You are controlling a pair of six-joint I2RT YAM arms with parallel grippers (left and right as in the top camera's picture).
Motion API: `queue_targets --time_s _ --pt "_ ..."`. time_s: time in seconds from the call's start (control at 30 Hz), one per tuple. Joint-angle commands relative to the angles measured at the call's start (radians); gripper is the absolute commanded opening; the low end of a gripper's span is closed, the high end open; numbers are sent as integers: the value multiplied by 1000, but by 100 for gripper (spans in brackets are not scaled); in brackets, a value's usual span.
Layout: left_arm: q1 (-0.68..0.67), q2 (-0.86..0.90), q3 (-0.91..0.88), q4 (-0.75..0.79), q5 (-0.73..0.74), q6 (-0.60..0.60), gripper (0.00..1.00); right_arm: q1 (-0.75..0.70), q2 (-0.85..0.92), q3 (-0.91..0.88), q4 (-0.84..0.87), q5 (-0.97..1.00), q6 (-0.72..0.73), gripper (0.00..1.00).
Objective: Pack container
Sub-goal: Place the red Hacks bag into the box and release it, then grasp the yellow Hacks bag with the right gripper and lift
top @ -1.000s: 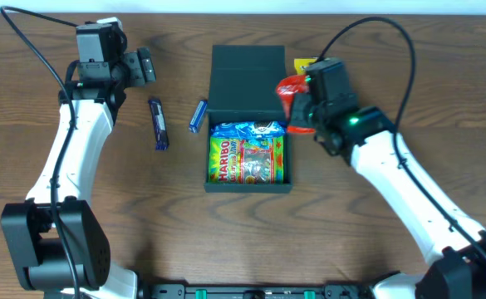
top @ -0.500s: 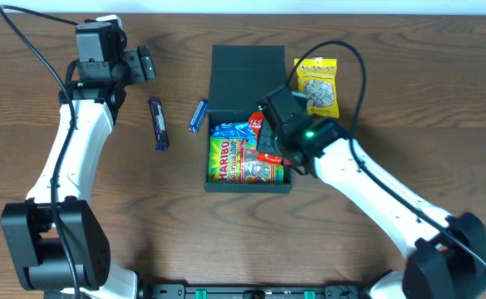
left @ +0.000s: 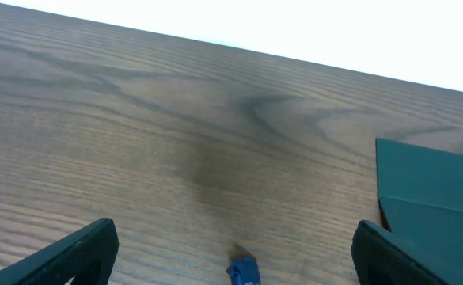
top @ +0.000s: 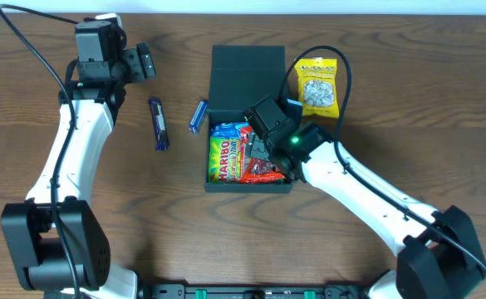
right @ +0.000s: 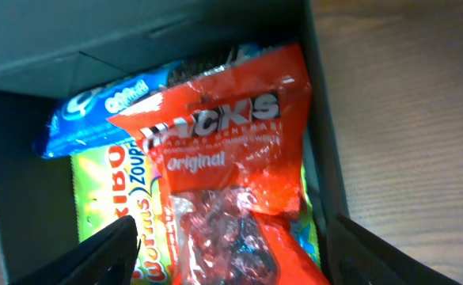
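Three snack bags lie in the container [top: 249,188], which sits mid-table [top: 409,75] with its lid [top: 247,79] folded back so you can reach in
Your right gripper [right: 231,228] hangs over the box with its fingers [right: 108,253] spread wide, one on each side of the red bag [right: 231,150] and not squeezing it, so I think the bag is let go on top of the Haribo bag [right: 104,214] and the blue bag [right: 96,111]; your left gripper [left: 235,237] is spread too, holds nothing and hovers far left, out of the way, while a long blue bar [top: 159,123], a short blue packet [top: 198,115] and a yellow bag [top: 318,85] lie outside the box, likely next to pack
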Motion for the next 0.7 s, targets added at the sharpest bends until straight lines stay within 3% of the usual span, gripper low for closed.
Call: queue_targets --time_s 0.0,0.13,0.33,0.5,0.67 --pt "7 -10 22 4 -4 -11 95 8 -31 6 29 28 -47 72" --pt "7 -10 22 4 -4 -11 95 4 -61 6 107 71 -170 62" --pt "7 -10 22 3 -4 -11 95 -82 -61 6 228 288 -222 69" --pt "7 -10 22 3 -4 -11 95 -203 -58 6 351 286 -322 71" --pt "7 -10 22 3 -3 -11 95 -326 -37 6 428 249 -330 71"
